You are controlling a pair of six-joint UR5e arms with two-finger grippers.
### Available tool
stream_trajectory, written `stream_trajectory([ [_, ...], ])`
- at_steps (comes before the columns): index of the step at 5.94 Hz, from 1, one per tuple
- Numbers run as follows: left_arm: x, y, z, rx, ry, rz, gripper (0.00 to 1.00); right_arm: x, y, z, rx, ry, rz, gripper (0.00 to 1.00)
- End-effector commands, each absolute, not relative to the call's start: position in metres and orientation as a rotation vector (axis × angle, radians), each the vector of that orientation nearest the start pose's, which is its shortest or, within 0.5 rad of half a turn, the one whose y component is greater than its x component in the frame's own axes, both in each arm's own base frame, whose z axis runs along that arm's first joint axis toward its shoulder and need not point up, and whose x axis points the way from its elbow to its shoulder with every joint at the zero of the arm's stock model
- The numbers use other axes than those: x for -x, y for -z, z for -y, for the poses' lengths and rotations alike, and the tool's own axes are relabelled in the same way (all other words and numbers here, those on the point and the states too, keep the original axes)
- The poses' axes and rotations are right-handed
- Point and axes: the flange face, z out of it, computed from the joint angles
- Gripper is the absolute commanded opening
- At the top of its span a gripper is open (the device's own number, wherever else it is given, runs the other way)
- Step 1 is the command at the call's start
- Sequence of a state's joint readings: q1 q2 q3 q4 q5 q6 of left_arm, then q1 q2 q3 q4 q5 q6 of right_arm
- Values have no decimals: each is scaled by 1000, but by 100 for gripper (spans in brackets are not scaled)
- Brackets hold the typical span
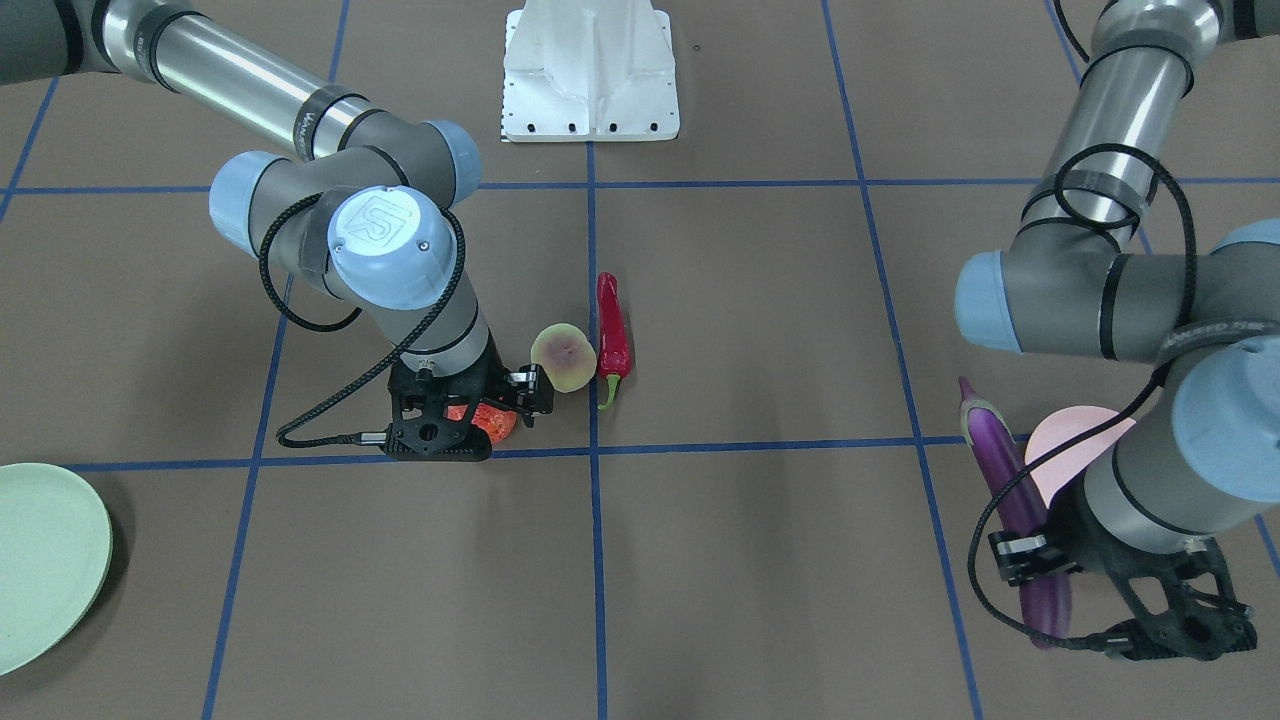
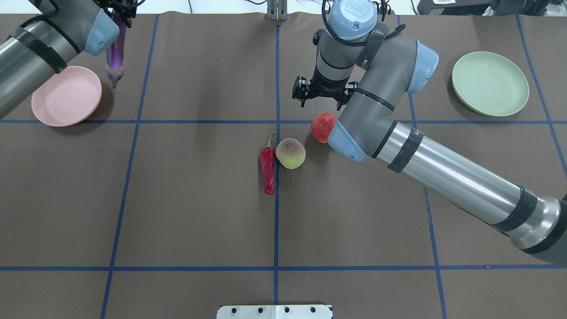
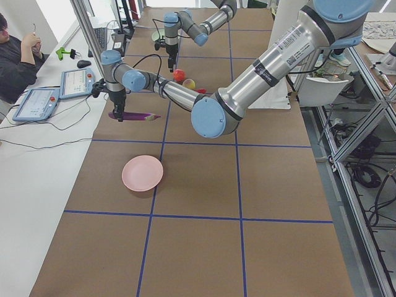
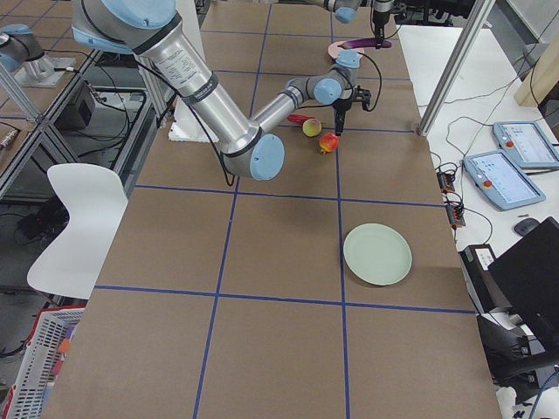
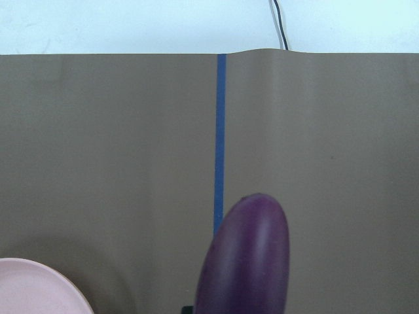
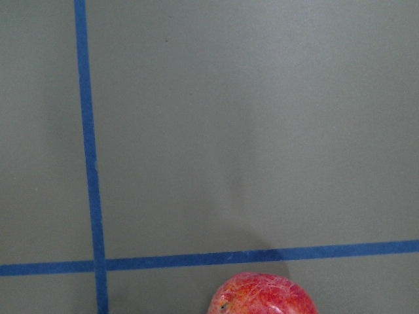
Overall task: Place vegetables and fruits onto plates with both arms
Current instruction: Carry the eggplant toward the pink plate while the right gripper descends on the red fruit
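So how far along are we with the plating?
Nothing is plated: the pink plate and green plate are both empty. In hand: the left gripper holds the eggplant near the pink plate; the right gripper is open above the red-orange fruit. Remaining: the chili pepper and yellow-green fruit, untouched mid-table.

Grips the eggplant (image 1: 992,445) in the left claw (image 1: 1040,565) near the far left corner of the tabletop (image 2: 199,212), wrist turned down. Holds the right claw (image 2: 321,98) spread wide, pointing down over the tabletop's middle, forearm stretched in from the near right corner.
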State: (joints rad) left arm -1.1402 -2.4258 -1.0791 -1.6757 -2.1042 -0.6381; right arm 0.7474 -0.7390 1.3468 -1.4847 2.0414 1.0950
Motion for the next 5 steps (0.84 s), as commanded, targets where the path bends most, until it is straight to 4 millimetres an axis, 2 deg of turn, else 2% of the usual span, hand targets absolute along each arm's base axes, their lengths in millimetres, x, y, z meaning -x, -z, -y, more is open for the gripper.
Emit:
stream_trajectory([
  [1, -244, -356, 786, -123, 44, -655, 0, 523, -239, 579, -33, -82, 778, 100],
  [2, -237, -361, 789, -121, 49, -649, 0, 532, -246, 573, -34, -77, 758, 100],
  [3, -230, -375, 787, -122, 25, -635, 0, 541, -254, 572, -46, -80, 729, 100],
  [5, -222, -399, 787, -114, 4, -622, 0, 542, -263, 574, -44, -85, 710, 100],
])
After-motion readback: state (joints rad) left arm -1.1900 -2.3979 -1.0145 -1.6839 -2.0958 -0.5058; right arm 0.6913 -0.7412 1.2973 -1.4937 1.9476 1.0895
